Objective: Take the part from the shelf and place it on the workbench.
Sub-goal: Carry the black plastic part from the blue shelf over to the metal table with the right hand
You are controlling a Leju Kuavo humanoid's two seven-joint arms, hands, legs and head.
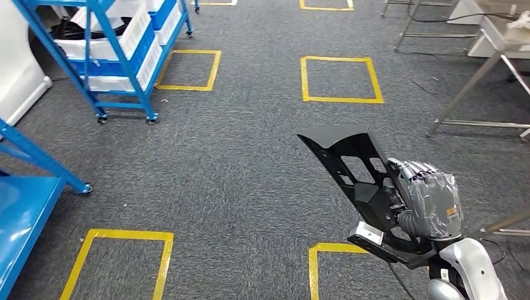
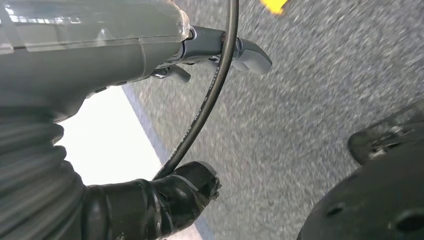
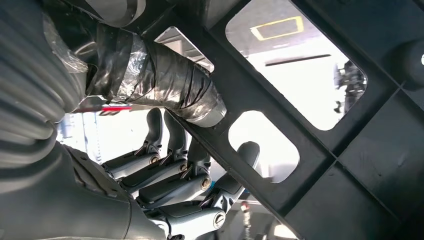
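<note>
1. The right hand (image 1: 428, 200) grips the black plastic part (image 1: 356, 172), a flat ribbed panel with cut-out windows; the right wrist view shows the taped thumb (image 3: 165, 85) over one face and the fingers (image 3: 170, 175) curled behind a rib.
2. The part's long axis runs up and away from the hand, toward the robot's left, with its broad end farthest from the wrist.
3. The left hand (image 2: 220, 50) hangs over the carpet; I cannot tell whether its fingers are apart or curled, and nothing shows in it.
4. A metal-legged workbench (image 1: 494, 50) lies well ahead and to the right of the holding hand, likely the target.
5. The blue shelf cart (image 1: 119, 56) stands far off to the left, and yellow floor squares (image 1: 340, 78) lie between.
6. Judging by this, carrying remains; bench legs could catch the protruding end.
</note>
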